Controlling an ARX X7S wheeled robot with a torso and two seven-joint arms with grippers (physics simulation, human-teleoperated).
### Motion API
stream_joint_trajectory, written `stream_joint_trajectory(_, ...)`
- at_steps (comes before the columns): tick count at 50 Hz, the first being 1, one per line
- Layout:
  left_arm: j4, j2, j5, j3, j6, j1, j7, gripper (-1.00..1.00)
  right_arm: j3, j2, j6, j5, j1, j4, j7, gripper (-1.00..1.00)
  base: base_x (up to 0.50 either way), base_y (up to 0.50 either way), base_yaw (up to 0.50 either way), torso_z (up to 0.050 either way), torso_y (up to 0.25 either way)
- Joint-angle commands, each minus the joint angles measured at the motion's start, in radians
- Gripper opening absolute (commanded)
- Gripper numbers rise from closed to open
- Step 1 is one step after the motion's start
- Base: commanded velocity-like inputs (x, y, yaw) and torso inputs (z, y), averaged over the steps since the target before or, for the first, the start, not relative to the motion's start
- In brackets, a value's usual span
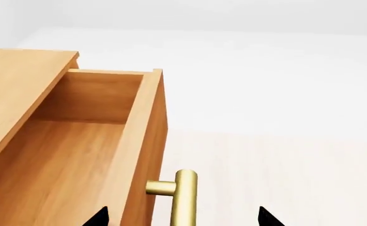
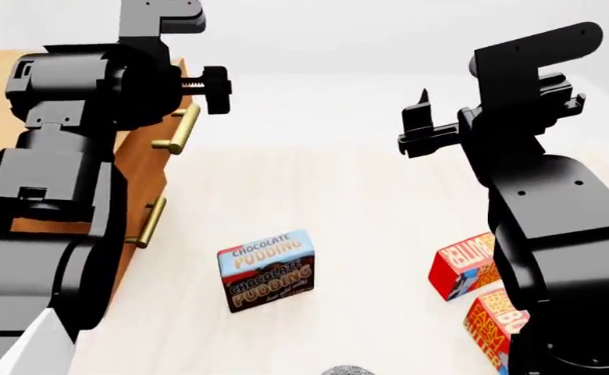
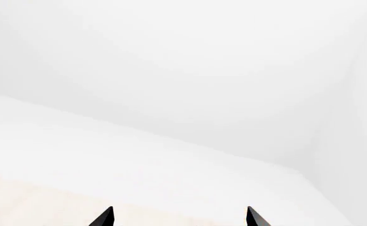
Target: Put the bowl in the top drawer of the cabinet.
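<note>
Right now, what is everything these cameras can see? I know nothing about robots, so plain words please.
cabinet: one, light-brown wood, at the left of the head view, partly behind the left arm.
top drawer: one, light-brown wood, pulled open; the part of its inside that shows holds nothing.
brass handles: two, gold; the upper on the top drawer, the lower beneath it.
pudding box: one, blue and brown, on the table near the middle.
red boxes: two, red and orange, one above the other, beside the right arm.
grey round thing: one, barely showing at the bottom edge; cannot tell what it is.
table: one, pale.
left gripper: black, open, above the upper handle.
right gripper: black, open, empty, raised.
</note>
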Motion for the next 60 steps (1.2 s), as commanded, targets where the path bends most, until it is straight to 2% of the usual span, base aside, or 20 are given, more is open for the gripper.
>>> stream_joint_trajectory(1,0.026,-0.001,-0.01,0.003,-0.02,0.014,-0.003,1.0,-0.001,0.004,0.0,0.002,-0.009,-0.005,0.004,1.0,0.0,0.0,0.0,0.0,0.0)
stream_joint_trajectory(9,0.134,-0.02,0.005,0.026,-0.05,0.032,-0.03,1.0,-0.001,0.007,-0.005,0.006,-0.011,-0.001,0.003,1.0,0.0,0.0,0.0,0.0,0.0)
stream_joint_trajectory(17,0.148,-0.031,0.01,0.038,-0.049,0.029,-0.032,1.0,-0.007,0.007,-0.005,0.009,-0.01,0.002,0.002,1.0,0.0,0.0,0.0,0.0,0.0)
stream_joint_trajectory(22,0.054,-0.027,0.013,0.04,0.003,0.006,-0.024,1.0,-0.01,0.006,-0.009,0.01,-0.011,0.006,0.004,1.0,0.0,0.0,0.0,0.0,0.0)
stream_joint_trajectory(30,-0.234,0.001,0.033,0.047,0.182,-0.05,0.002,1.0,-0.016,0.009,-0.01,0.01,-0.014,0.01,0.006,1.0,0.0,0.0,0.0,0.0,0.0)
stream_joint_trajectory(49,-0.238,0.0,0.108,-0.077,0.146,-0.011,0.016,1.0,-0.022,0.01,-0.054,0.016,-0.034,0.053,0.007,1.0,0.0,0.0,0.0,0.0,0.0)
stream_joint_trajectory(60,-0.238,0.004,0.102,-0.159,0.102,-0.038,0.095,1.0,-0.018,0.011,-0.049,0.02,-0.035,0.048,0.01,1.0,0.0,0.0,0.0,0.0,0.0)
